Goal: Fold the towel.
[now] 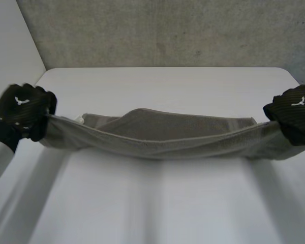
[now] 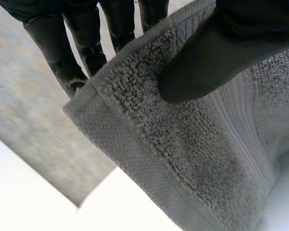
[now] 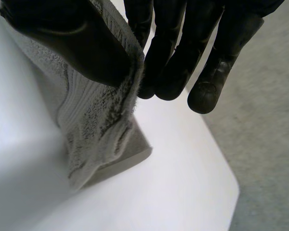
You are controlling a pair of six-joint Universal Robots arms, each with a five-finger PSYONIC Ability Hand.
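Observation:
A grey towel (image 1: 168,133) is stretched across the white table (image 1: 162,86) between my two hands, its near edge lifted and sagging in the middle. My left hand (image 1: 21,109) pinches the towel's left end, thumb pressed on the corner of the towel (image 2: 183,149) against the fingers (image 2: 62,53) behind it. At the right end, my right hand (image 1: 294,119) holds the other corner, its thumb (image 3: 82,43) clamping the towel (image 3: 96,125) against the fingers (image 3: 202,57). The far part of the towel lies flat on the table.
The table's far edge (image 1: 162,68) meets a grey carpeted floor (image 1: 168,30). A rounded table corner (image 3: 231,192) lies just beyond my right hand. Bare white tabletop stretches in front of the towel.

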